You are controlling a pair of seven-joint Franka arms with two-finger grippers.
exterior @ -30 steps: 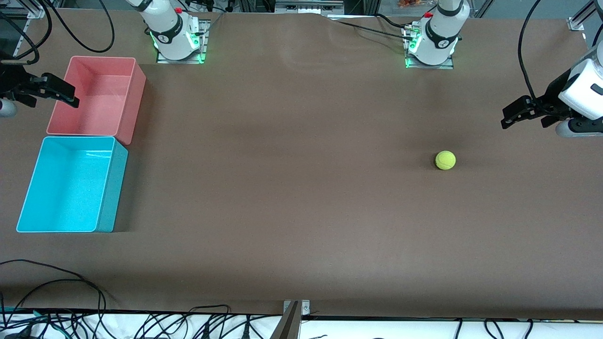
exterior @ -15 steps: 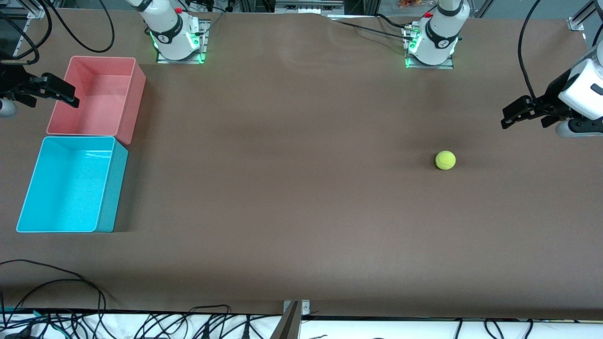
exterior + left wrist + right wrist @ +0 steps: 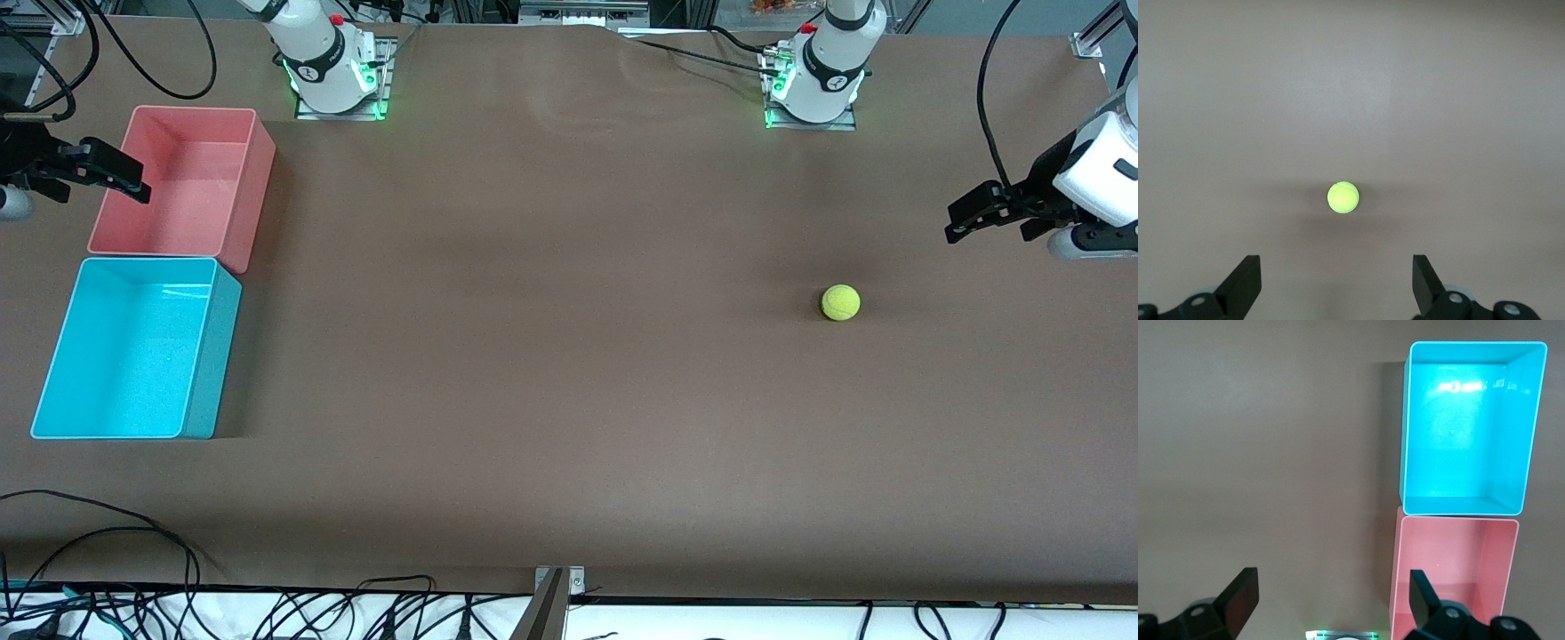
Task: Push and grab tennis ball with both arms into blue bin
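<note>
Tabletop [image 3: 569, 400]: matt brown sheet covering, smooth, slight wrinkle at top centre of frame. Tennis ball [image 3: 840, 302], right of centre: fuzzy yellow-green felt, matt. Blue bin [image 3: 200, 382], lower left: smooth cyan plastic, glossy floor with light glints. Pink bin [image 3: 249, 191], upper left: smooth plastic, soft sheen. Arm bases [image 3: 329, 67], top: glossy white shells, black bands, on metal plates.

Yellow-green tennis ball [image 3: 840, 302] on table, empty blue bin [image 3: 53, 351]

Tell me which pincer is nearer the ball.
Left. The left pincer hangs open near the ball; the right pincer, open, hangs over the pink bin's edge.
</note>
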